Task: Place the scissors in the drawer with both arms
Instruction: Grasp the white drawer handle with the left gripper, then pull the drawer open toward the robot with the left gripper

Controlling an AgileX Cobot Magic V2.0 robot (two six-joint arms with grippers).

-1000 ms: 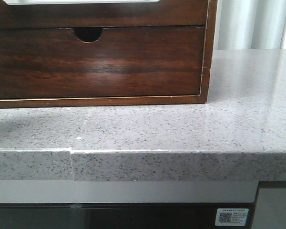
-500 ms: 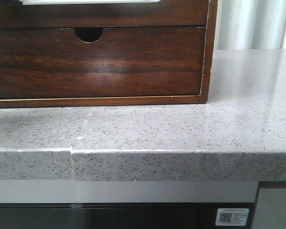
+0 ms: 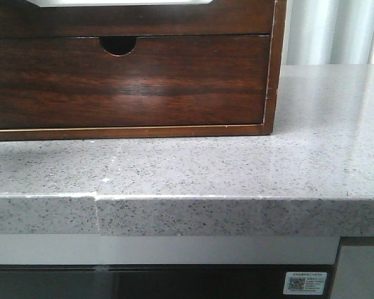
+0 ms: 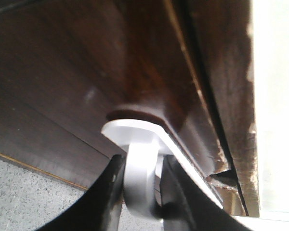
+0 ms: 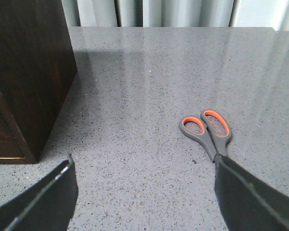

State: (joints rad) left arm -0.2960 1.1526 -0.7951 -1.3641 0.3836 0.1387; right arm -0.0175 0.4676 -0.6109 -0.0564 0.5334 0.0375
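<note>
Left gripper pinches drawer handle | right gripper spread, empty | scissors beside cabinet, not yet grasped

Scissors blades hidden behind right jaws; drawer top cropped.

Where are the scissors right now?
In the right wrist view, the scissors lie flat on the grey countertop, apart from the wooden cabinet. The right gripper is open, one finger covering the blades.
</note>
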